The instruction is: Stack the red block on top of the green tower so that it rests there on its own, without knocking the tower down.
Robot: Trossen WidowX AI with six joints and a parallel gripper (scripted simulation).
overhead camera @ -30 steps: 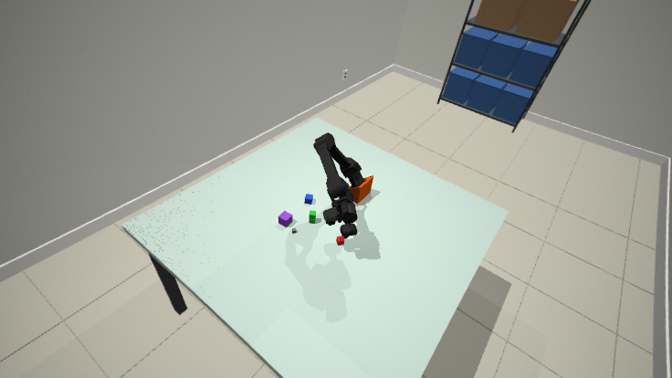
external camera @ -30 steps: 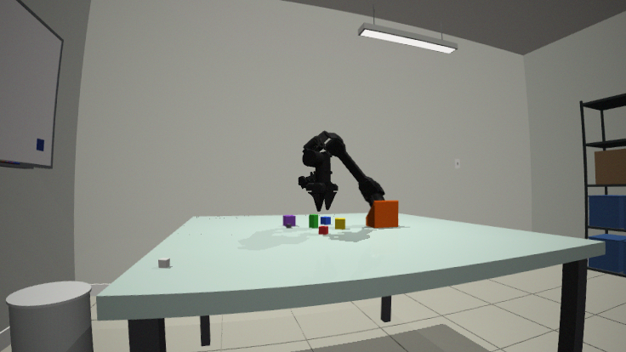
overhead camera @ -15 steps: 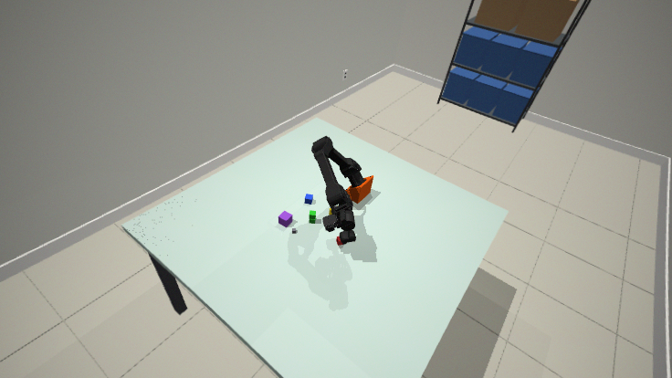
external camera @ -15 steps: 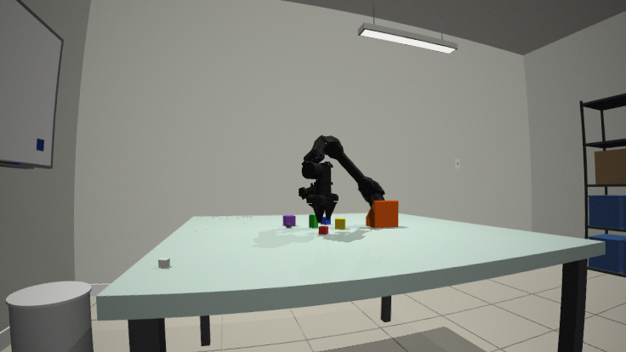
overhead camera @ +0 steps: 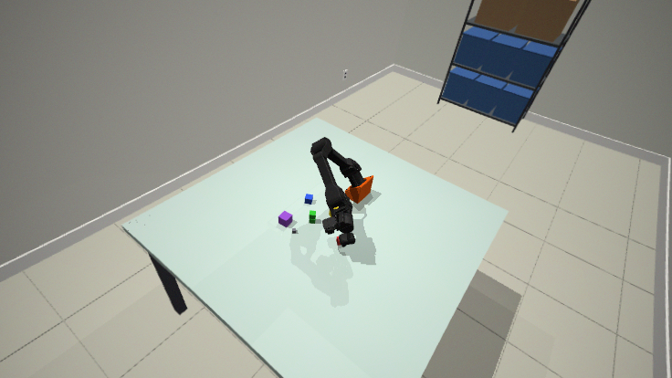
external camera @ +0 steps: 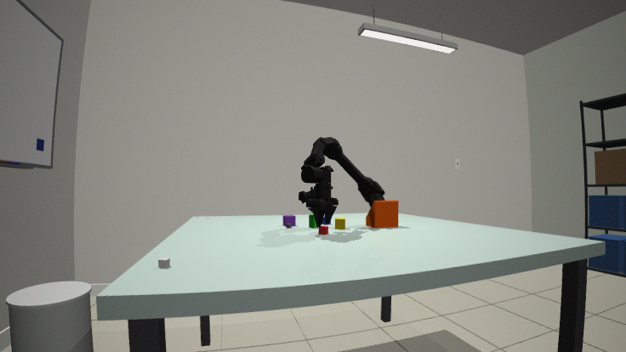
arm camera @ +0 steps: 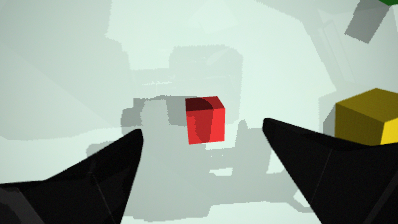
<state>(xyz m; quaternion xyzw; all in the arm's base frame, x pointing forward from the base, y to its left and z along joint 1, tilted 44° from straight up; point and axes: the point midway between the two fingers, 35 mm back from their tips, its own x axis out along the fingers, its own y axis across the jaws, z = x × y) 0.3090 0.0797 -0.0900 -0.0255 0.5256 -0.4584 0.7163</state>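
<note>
The red block lies on the pale table. My gripper is open and hangs just above it, pointing down, with a finger on either side of it in the wrist view and nothing held. The green tower stands upright a short way to the left of the gripper in the top view. Only a corner of the green tower shows at the top right of the wrist view.
A yellow block lies close to the right finger. A purple block, a blue block and a tiny grey cube lie near the tower. The arm's orange base stands behind.
</note>
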